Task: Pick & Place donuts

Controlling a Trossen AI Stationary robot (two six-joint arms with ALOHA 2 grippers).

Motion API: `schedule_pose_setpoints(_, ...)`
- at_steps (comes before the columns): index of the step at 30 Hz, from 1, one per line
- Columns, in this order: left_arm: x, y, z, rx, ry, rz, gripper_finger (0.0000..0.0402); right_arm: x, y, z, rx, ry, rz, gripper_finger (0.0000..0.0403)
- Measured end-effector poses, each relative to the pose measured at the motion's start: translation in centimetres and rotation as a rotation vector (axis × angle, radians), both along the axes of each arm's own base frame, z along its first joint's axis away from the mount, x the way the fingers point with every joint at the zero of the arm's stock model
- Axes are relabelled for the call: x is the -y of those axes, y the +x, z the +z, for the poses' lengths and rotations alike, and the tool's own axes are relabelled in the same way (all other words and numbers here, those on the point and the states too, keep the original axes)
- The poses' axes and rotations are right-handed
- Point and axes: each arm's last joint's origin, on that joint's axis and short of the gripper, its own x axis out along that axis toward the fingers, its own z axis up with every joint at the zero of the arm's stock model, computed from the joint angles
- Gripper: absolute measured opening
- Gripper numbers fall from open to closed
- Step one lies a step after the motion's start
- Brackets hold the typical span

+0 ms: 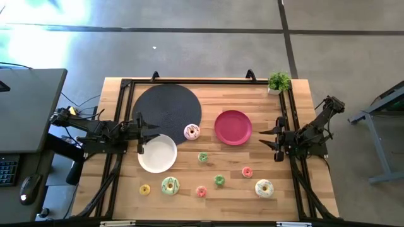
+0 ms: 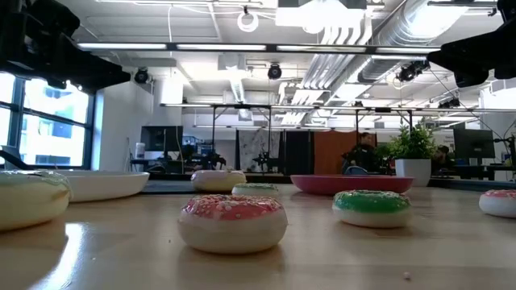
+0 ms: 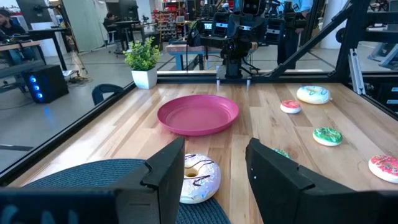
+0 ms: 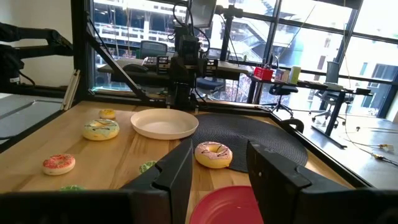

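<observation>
Several toy donuts lie flat on the wooden table. The pink-iced donut (image 1: 192,132) (image 3: 198,177) (image 4: 213,154) sits at the black mat's edge. Small green ones (image 1: 202,157) (image 1: 219,181), an orange-pink one (image 1: 247,171), a red-sprinkled one (image 1: 201,191) (image 2: 231,221), a yellow one (image 1: 144,189), a large green one (image 1: 170,185) and a white-yellow one (image 1: 264,188) are spread toward the near edge. My left gripper (image 1: 148,135) (image 3: 214,174) is open over the white plate's left rim. My right gripper (image 1: 266,137) (image 4: 217,168) is open, right of the pink plate.
A white plate (image 1: 157,153) lies left of centre and a pink plate (image 1: 233,127) right of centre. A round black mat (image 1: 166,110) covers the far left part. A potted plant (image 1: 278,82) stands at the far right corner. Black rails frame the table.
</observation>
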Motion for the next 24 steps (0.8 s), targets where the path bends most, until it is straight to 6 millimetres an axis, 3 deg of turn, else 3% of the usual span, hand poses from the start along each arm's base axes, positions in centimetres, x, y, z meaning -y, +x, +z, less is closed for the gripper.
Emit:
schedule_pose_setpoints(16, 0.0, 0.0, 0.0, 0.003, -0.001, 0.000, 0.0163, 0.0, 0.0, 0.0, 0.000, 0.000, 0.000, 0.0140)
schedule_pose_setpoints(24, 0.0, 0.0, 1.7, 0.192, -0.064, 0.007, 0.0163, 0.0, 0.0, 0.0, 0.000, 0.000, 0.000, 0.0140)
